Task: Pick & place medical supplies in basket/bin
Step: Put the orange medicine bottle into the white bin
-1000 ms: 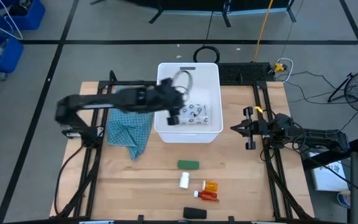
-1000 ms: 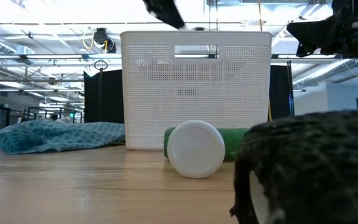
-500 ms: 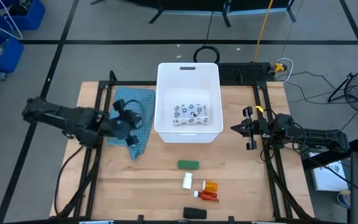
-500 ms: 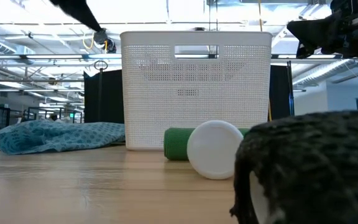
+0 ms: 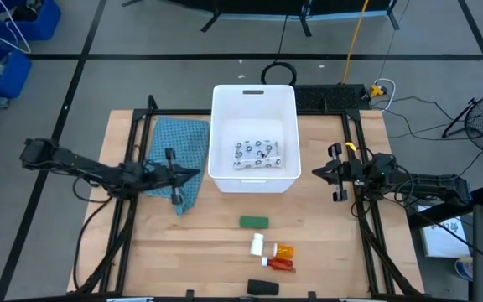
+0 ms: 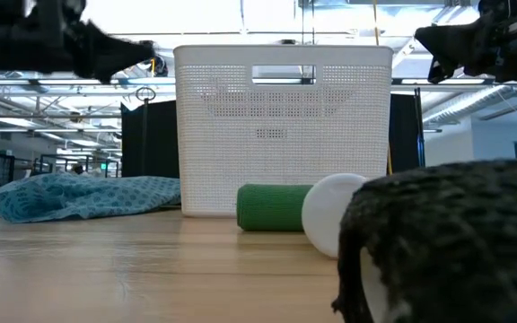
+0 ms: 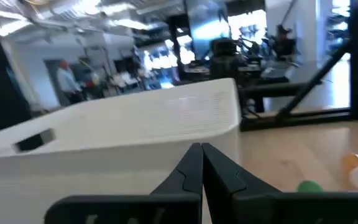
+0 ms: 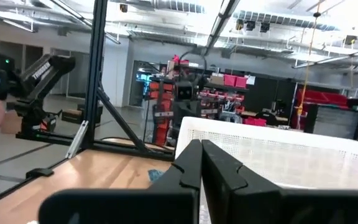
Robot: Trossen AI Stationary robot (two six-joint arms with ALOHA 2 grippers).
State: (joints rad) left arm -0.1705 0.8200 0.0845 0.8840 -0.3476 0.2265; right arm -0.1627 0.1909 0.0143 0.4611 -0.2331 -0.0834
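Pale wooden table (image 5: 183, 252) fills the middle of the high view, edged by a black frame. Nearest the front edge lies the black oblong (image 5: 263, 288). Just beyond it the orange-red bottle (image 5: 282, 252) lies on its side, with the small white bottle (image 5: 257, 244) touching or nearly touching it on the left. A little farther in sits the green block (image 5: 253, 222), lying flat and apart from the bottles; in the low view it shows in front of the bin wall with the white bottle's round end beside it.

Farther back stands the white bin (image 5: 254, 101), upright, its handle slot in the far short wall. Inside it, on the floor of the bin toward the near wall, lies the white speckled pouch (image 5: 257, 153).

Left of the bin a teal cloth (image 5: 174, 159) is spread on the table. The left tool (image 5: 195, 175) hovers over the cloth's near corner, its fingers pressed together and holding nothing. The right tool (image 5: 317, 173) waits to the right of the bin, fingers likewise together and empty.
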